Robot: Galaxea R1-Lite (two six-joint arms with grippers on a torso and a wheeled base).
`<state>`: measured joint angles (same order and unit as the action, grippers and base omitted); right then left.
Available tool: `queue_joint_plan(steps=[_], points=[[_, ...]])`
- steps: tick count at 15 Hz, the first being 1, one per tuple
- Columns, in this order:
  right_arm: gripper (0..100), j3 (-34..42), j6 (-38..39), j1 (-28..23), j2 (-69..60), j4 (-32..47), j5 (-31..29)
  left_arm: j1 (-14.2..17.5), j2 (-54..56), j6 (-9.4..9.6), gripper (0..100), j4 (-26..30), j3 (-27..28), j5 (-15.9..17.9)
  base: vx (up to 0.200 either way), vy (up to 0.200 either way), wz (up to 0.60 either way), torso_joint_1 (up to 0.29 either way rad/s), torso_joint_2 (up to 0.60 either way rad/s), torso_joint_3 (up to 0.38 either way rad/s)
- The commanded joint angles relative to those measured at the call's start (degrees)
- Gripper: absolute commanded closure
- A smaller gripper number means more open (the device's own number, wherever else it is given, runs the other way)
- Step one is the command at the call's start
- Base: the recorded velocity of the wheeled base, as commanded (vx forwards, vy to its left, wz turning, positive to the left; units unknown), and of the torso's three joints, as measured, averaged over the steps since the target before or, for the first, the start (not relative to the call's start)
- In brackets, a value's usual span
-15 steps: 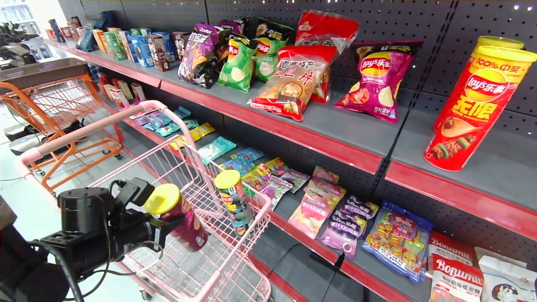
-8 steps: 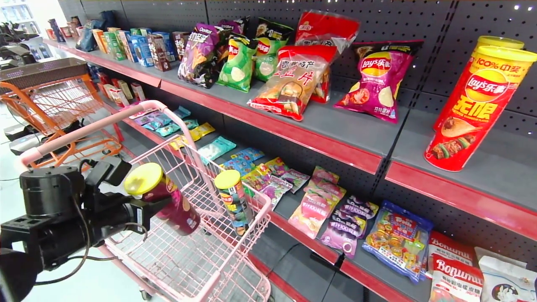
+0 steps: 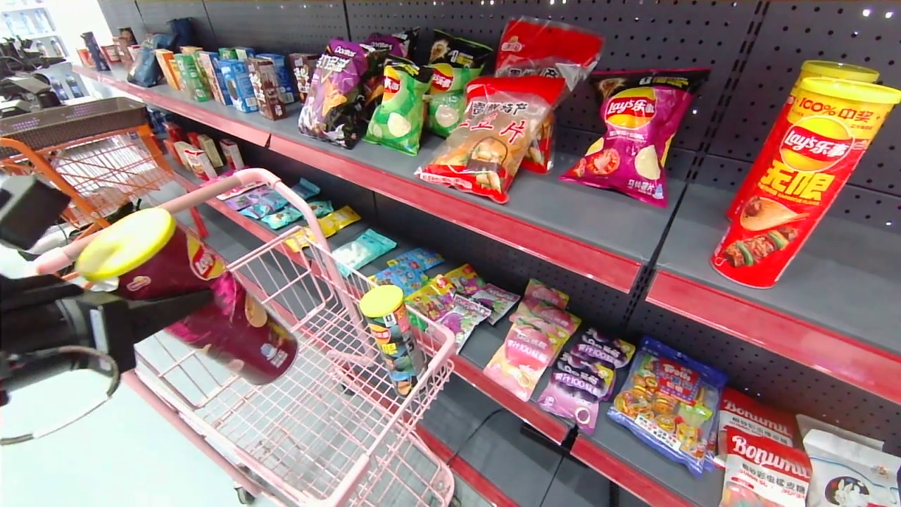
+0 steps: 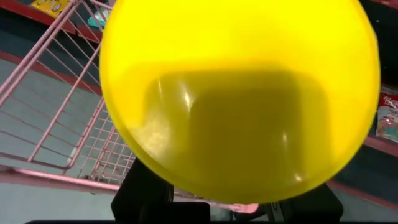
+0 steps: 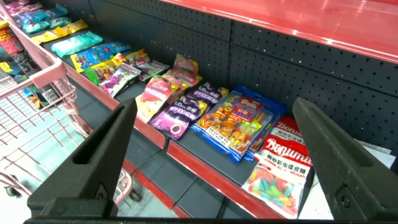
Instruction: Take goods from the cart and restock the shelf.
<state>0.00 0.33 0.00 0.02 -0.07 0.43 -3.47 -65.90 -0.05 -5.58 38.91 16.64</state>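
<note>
- Our left hand [image 3: 165, 313] is clamped round a purple chip canister [image 3: 225, 331]; its yellow lid [image 4: 239, 93] faces the wrist camera
- The canister hangs above the pink cart [image 3: 440, 355]; its long axis is tilted, lid up towards us, base towards the basket
- The upper shelf [image 3: 577, 204] lies ahead and to the right of this hand; we judge the bare stretch beside the red canisters [image 3: 795, 183] a likely spot
- Our right hand [image 5: 217, 162] is spread wide and holds nothing

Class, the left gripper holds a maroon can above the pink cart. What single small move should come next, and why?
Probably swing the left gripper, shut on the maroon can, up and across toward the upper shelf. The can hangs tilted above the pink cart, and grey shelf lies bare beside the tall red cans.
</note>
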Motion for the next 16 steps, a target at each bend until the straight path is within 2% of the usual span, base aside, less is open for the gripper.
queue_joint_plan(steps=[1,3,5,6,8,10,12,16], points=[[0,0.00,0.02,0.00,0.06,-0.01,0.01,0.05,14.31,-0.13,100,9.98,1.52,-0.03,0.000,0.000,0.00,0.000,0.00,0.000],[0,0.00,0.02,0.00,0.06,-0.01,0.01,-0.04,21.25,-0.13,100,16.57,1.25,-0.03,0.000,0.000,0.00,0.000,0.00,0.000],[0,0.00,0.02,0.00,0.06,-0.01,0.01,-0.04,27.14,-0.13,100,19.73,0.46,-0.12,0.000,0.000,0.00,0.000,0.00,0.000],[0,0.00,0.11,0.00,0.06,-0.01,0.01,-0.04,28.81,-0.13,100,19.73,-0.50,-0.38,0.000,0.000,0.00,0.000,0.00,0.000],[0,0.00,0.11,0.00,0.06,-0.01,0.01,-0.04,33.29,0.93,100,19.73,-2.70,-3.63,0.000,0.000,0.00,0.000,0.00,0.000],[0,0.00,0.11,0.00,0.06,-0.01,0.01,-0.04,38.57,0.93,100,19.91,-7.01,-7.59,0.000,0.000,0.00,0.000,0.00,0.000],[0,0.00,0.11,0.09,0.06,-0.01,0.01,-0.04,41.12,0.93,100,19.65,-9.21,-7.85,0.000,0.000,0.00,0.122,-0.33,-0.208],[0,0.00,0.11,0.00,0.06,-0.01,0.01,-0.04,45.34,1.19,100,19.91,-9.91,-7.94,0.000,0.000,0.00,0.203,-0.54,-0.335]])
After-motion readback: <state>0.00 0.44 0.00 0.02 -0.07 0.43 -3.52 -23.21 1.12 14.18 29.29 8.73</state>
